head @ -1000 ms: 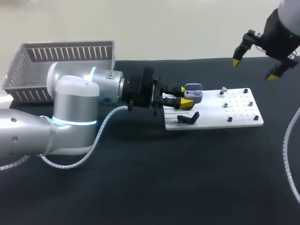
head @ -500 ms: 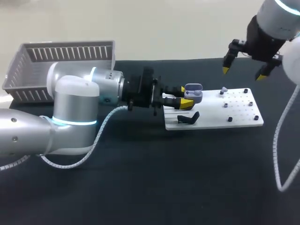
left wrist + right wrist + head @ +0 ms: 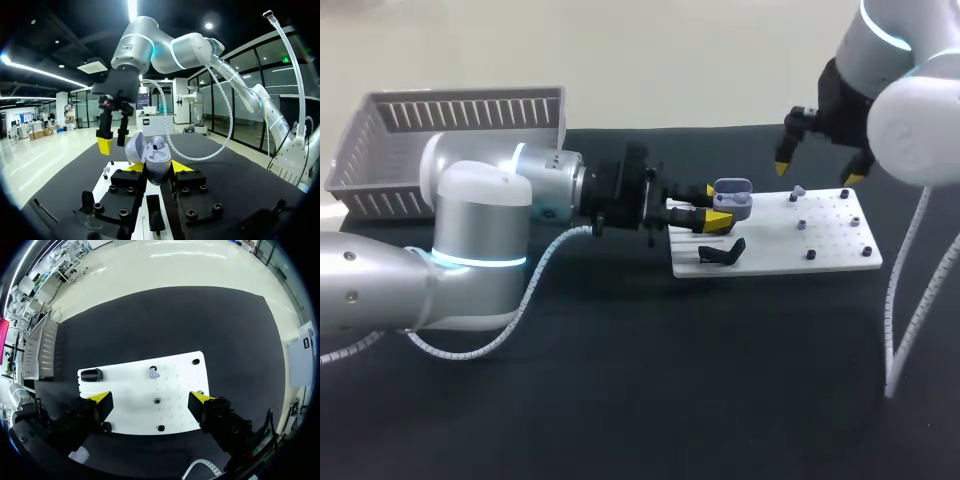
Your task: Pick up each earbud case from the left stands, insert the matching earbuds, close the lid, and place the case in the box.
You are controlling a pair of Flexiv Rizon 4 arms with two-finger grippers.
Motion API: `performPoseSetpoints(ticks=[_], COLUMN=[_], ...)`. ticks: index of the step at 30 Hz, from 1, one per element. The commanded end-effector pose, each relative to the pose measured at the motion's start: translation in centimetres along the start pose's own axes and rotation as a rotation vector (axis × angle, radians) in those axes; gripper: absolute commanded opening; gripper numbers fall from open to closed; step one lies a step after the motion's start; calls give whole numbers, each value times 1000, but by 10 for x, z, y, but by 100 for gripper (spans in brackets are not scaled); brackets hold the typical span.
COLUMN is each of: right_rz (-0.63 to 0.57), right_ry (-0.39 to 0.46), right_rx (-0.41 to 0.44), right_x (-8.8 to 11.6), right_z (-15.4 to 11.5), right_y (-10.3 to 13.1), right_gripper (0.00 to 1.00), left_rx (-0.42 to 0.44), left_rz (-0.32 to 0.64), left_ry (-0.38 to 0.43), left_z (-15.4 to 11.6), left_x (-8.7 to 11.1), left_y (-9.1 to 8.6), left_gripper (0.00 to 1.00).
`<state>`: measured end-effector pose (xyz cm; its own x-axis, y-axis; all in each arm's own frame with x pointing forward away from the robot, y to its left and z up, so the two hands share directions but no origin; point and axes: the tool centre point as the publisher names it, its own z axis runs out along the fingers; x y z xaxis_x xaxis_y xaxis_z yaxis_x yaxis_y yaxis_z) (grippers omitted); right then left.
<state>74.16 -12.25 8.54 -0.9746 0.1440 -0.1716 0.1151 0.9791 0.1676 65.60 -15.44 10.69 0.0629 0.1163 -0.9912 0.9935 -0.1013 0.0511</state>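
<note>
Head view shows our left gripper (image 3: pixel 715 205) clamped on the open case (image 3: pixel 732 198) over the board's (image 3: pixel 840 255) left end, while our right gripper (image 3: pixel 815 172), fingers spread, hangs above the earbud (image 3: pixel 798 192) farther right, so we should centre over it, then descend straight.

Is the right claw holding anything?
No, the right gripper is open, its fingers apart above the white board with nothing between them.
</note>
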Motion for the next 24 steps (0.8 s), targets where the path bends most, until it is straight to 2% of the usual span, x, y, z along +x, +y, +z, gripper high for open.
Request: performPoseSetpoints(ticks=[1, 4, 8, 9, 13, 17, 24], right_rz=[0, -2, 2, 2, 4, 10, 10], right_ry=[29, 41, 57, 59, 68, 91, 112], right_rx=[-9, -15, -28, -32, -42, -46, -52], right_x=[-7, -6, -6, -6, -8, -8, -9], right_z=[8, 13, 18, 19, 24, 32, 37], right_y=[-1, -1, -2, -1, 0, -2, -1], right_gripper=[100, 95, 81, 58, 58, 42, 45], left_rx=[-6, -6, -6, -6, -6, -6, -6], left_rz=[3, 3, 3, 3, 3, 3, 3], left_ry=[-2, -2, -2, -2, -2, -2, -2], left_z=[0, 0, 0, 0, 0, 0, 0], left_x=[1, 1, 1, 1, 1, 1, 1], left_y=[-2, -2, -2, -2, -2, -2, -2], left_gripper=[0, 0, 0, 0, 0, 0, 0])
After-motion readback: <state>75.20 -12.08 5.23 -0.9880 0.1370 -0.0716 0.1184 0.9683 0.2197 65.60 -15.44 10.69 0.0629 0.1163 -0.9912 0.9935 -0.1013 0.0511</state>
